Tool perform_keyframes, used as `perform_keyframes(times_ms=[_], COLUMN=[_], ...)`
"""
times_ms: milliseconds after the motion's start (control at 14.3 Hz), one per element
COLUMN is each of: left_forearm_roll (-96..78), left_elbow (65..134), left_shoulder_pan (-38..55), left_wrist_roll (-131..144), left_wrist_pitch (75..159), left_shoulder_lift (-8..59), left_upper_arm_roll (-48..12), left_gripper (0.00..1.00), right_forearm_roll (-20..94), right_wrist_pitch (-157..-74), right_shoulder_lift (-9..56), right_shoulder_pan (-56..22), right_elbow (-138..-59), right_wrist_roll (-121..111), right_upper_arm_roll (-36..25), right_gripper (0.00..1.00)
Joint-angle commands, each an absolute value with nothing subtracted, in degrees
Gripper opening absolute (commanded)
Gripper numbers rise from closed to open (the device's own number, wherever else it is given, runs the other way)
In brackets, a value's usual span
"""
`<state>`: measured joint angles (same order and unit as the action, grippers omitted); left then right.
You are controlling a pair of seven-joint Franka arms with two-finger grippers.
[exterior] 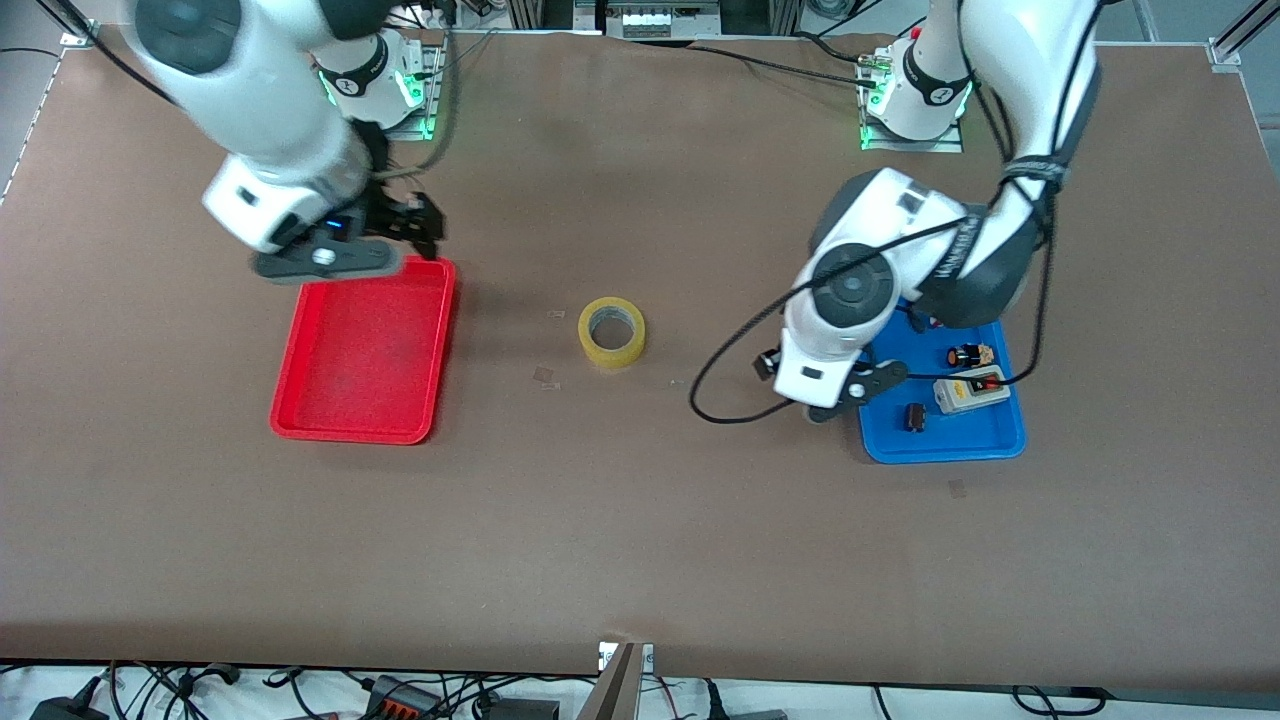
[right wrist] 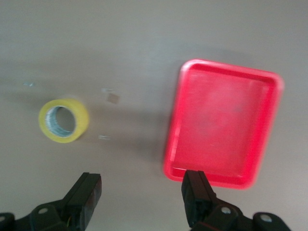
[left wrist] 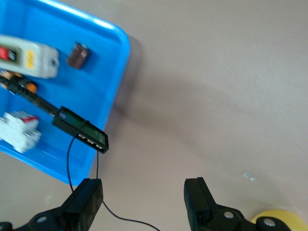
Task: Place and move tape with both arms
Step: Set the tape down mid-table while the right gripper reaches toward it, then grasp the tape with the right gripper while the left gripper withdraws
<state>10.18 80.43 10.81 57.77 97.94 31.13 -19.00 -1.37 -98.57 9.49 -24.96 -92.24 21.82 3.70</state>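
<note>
On the brown table, front view: the translucent yellow ring-shaped tape roll (exterior: 611,331) is seen lying flat between the red plastic tray (exterior: 362,355) and blue plastic tray (exterior: 945,435), untouched.

Left wrist view: the left gripper (left wrist: 144,202) is spread wide, empty, beside the blue tray's rim.

Right wrist view: the right gripper (right wrist: 142,196) is wide, empty, over the red tray's edge. Transfer to the red tray is judged pending; descent astride the roll is required.

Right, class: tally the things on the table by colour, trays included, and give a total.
Red: 1, red tray
Blue: 1, blue tray
Yellow: 1, tape
Grey: 1, switch box
White: 1, white part
Dark: 2, small parts
Total: 7
</note>
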Motion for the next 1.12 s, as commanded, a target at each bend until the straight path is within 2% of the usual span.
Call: perform_keyframes(times_ms=[0, 560, 770, 840, 1049], left_forearm_roll=[11.25, 10.55, 9.50, 8.19, 2.31], left_elbow=[81.30, 81.30, 81.91, 82.26, 84.37], left_shoulder_pan=[7.75, -0.69, -3.50, -3.69, 1.30], left_wrist_roll=[52.32, 37.55, 29.39, 26.22, 18.31], left_wrist_pitch=[94.59, 87.89, 86.58, 86.31, 86.48], left_shoulder_lift=[27.87, 21.97, 18.64, 17.50, 13.02], left_upper_arm_roll=[-19.25, -19.34, -19.07, -17.59, -5.50], left_gripper=[1.00, 1.00, 1.00, 1.00, 1.00], right_forearm_roll=[-1.23, -2.02, -2.11, -2.63, -3.87], right_wrist_pitch=[-104.73, -125.31, -128.57, -129.89, -131.92], right_shoulder_lift=[15.44, 32.15, 36.20, 37.60, 40.94], right_shoulder_pan=[-28.99, -40.32, -42.45, -43.06, -43.86], right_elbow=[-91.49, -90.88, -90.53, -89.92, -88.51], right_wrist_roll=[27.83, 42.36, 44.90, 45.26, 45.96], right_upper_arm_roll=[3.08, 3.08, 2.90, 2.90, 2.72], right_gripper=[0.98, 0.98, 0.98, 0.98, 0.95])
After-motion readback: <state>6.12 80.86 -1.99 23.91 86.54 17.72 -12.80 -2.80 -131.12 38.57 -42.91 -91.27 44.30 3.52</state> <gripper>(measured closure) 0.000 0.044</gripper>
